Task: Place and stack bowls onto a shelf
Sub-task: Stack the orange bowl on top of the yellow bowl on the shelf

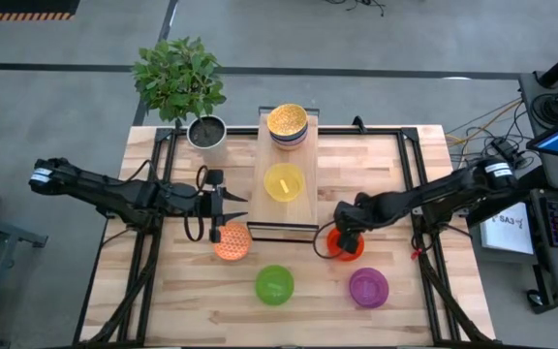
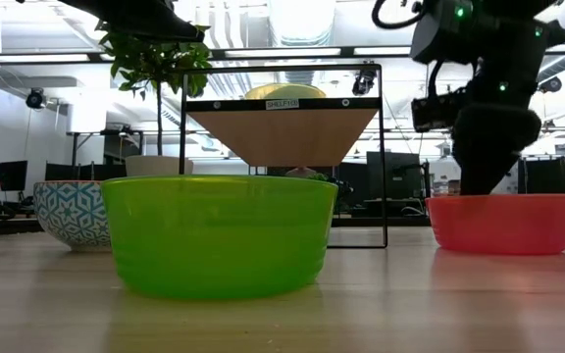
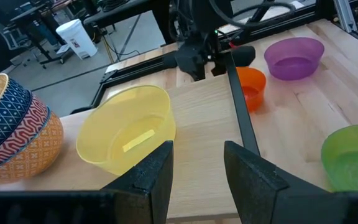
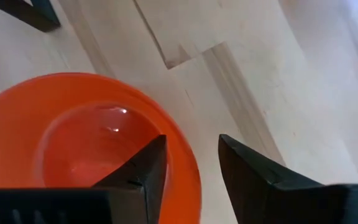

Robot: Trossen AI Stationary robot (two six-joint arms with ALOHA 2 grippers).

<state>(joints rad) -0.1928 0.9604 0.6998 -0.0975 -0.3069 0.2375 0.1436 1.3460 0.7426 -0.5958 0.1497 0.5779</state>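
The pale wood shelf (image 1: 294, 213) stands at the table's middle. On it are a stack of bowls with a gold one on top (image 1: 287, 124) and a yellow bowl (image 1: 284, 181). An orange bowl (image 1: 345, 244) rests on the table by the shelf's near right corner. My right gripper (image 4: 191, 146) is open and points down at it, one finger over the bowl's inside and one outside its rim (image 4: 188, 168); I cannot tell whether they touch it. My left gripper (image 1: 238, 215) is open and empty, raised beside the shelf's left edge, above a patterned bowl (image 1: 231, 239).
A green bowl (image 1: 274, 284) and a purple bowl (image 1: 368, 287) sit on the table near its front edge. A white plant pot (image 1: 206, 131) stands at the shelf's far left. The shelf's near end (image 3: 204, 124) is bare.
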